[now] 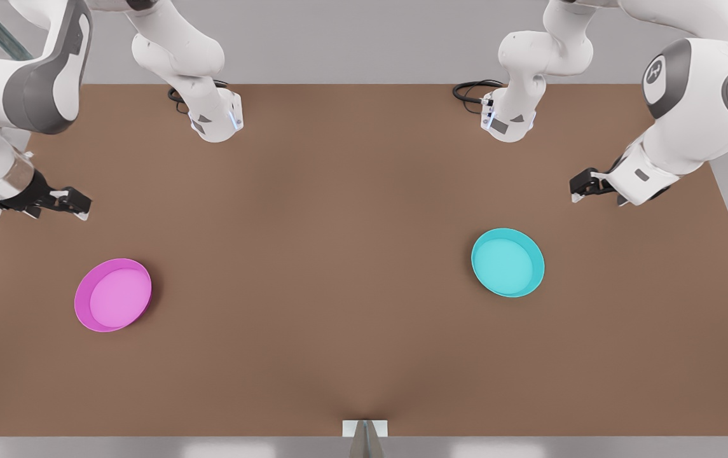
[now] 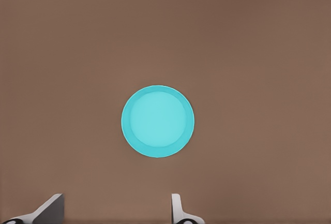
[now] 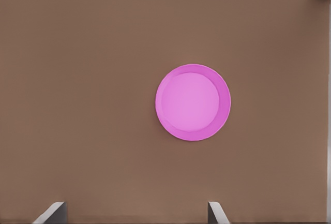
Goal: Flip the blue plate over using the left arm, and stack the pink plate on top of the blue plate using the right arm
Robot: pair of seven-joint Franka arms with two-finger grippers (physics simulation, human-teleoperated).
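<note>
**Kid:** Where is the blue plate?

**Robot:** The round, shallow blue plate (image 1: 507, 262) of plain plastic sits open side up on the flat brown table (image 1: 313, 267), on the front view's right. My left wrist camera looks straight down on it (image 2: 158, 121).

**Kid:** And the pink one?

**Robot:** The round, shallow pink plate (image 1: 113, 294) lies open side up too, on the front view's left, well apart from the blue one. My right wrist camera sees it (image 3: 193, 102).

**Kid:** What are your hands doing?

**Robot:** My left gripper (image 1: 583, 186) hangs in the air above the table near the blue plate, not touching it. Its fingers (image 2: 177, 207) are spread wide and hold nothing. My right gripper (image 1: 74, 205) hangs near the pink plate, also spread wide and holding nothing.
</note>
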